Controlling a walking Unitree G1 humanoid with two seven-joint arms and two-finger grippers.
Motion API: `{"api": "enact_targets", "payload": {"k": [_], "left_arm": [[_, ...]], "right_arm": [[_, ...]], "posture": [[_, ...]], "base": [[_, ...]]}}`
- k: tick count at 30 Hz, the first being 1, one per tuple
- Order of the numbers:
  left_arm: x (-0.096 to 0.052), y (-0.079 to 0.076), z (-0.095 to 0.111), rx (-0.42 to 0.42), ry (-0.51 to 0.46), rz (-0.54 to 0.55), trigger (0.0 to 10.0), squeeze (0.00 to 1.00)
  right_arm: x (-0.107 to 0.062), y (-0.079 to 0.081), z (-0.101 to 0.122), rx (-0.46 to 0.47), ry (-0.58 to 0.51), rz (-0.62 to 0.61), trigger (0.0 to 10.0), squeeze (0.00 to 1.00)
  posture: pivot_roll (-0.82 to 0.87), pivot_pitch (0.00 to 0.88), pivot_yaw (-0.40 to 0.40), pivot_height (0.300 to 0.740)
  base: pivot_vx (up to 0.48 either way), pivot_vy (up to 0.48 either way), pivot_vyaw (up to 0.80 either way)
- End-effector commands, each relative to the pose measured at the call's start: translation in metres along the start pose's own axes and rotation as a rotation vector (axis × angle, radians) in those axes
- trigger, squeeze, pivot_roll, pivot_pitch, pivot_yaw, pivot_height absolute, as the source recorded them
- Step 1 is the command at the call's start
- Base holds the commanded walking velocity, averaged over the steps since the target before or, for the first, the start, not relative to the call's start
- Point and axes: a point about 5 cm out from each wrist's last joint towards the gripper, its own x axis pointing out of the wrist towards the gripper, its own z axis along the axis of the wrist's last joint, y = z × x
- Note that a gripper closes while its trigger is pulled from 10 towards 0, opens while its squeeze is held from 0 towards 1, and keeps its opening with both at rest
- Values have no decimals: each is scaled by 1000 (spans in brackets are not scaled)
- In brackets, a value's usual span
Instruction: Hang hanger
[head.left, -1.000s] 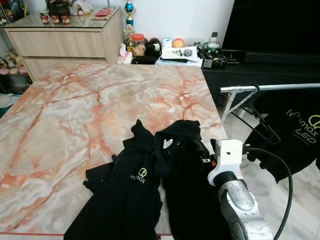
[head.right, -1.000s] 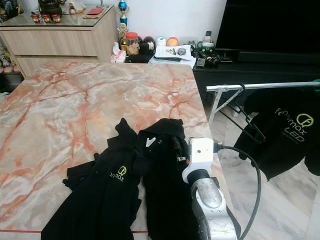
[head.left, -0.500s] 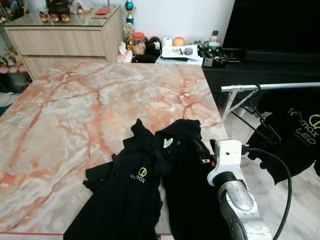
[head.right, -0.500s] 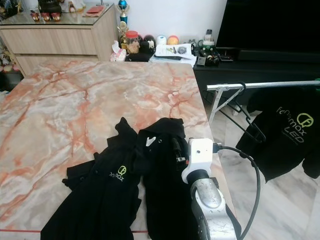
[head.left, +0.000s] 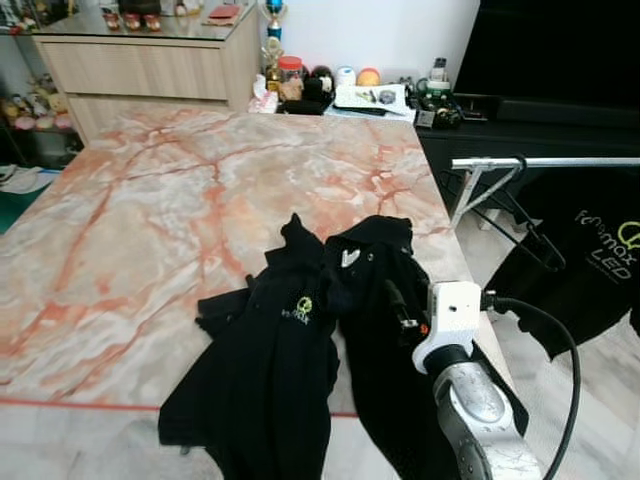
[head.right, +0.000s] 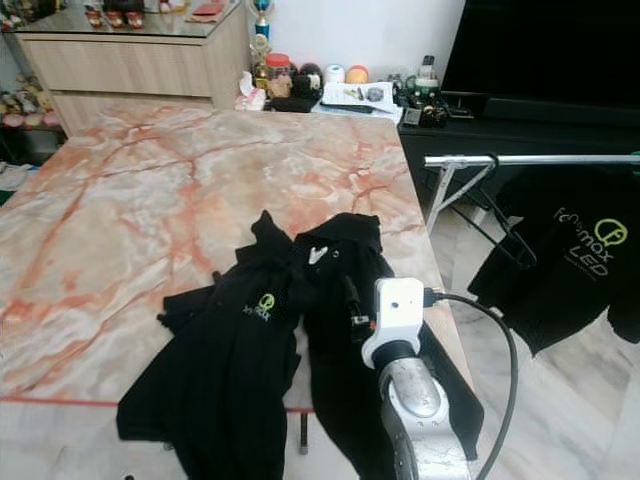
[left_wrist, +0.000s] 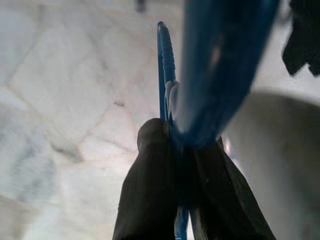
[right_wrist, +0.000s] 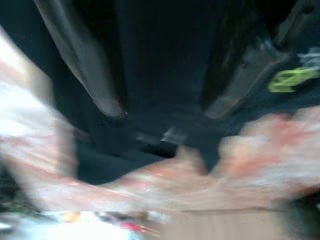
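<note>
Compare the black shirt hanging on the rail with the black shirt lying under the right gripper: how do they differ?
The hanging shirt is on the metal rail, beside the table; the table shirt lies crumpled on the marble table, draping over its edge. The hanging shirt shows a logo with lettering; the table shirt shows a white neck label. The right gripper is over the table shirt. Both are black.

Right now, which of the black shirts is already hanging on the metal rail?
The black shirt with the green and white logo, at the far right; it hangs from the silver metal rail. The other two black shirts lie crumpled on the marble table.
</note>
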Motion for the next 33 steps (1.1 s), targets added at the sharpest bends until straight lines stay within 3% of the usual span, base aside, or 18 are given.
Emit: {"api": "enact_targets", "payload": {"k": [1, 12, 25, 30, 33], "left_arm": [[-5, -1, -23, 3, 83, -9, 10000, 0], [-5, -2, -23, 3, 82, -11, 10000, 0], [-5, -2, -24, 4, 84, -12, 10000, 0], [-5, -2, -24, 10, 86, -9, 10000, 0], [-5, -2, -24, 6, 84, -8, 10000, 0]], "right_arm": [[-1, 2, -5, 7, 17, 1, 10000, 0], [-4, -3, -20, 10, 50, -27, 10000, 0], [-22, -27, -39, 43, 51, -201, 10000, 0], [-28, -29, -60, 49, 126, -214, 10000, 0], [-32, -34, -85, 83, 220, -237, 10000, 0]], "posture": [[45, 83, -12, 740], [46, 84, -14, 740], [44, 81, -16, 740], [46, 79, -16, 740], [47, 77, -17, 740]], "base": [[-274, 0, 0], [-271, 0, 0], [-272, 0, 0], [0, 0, 0], [0, 0, 0]]}}
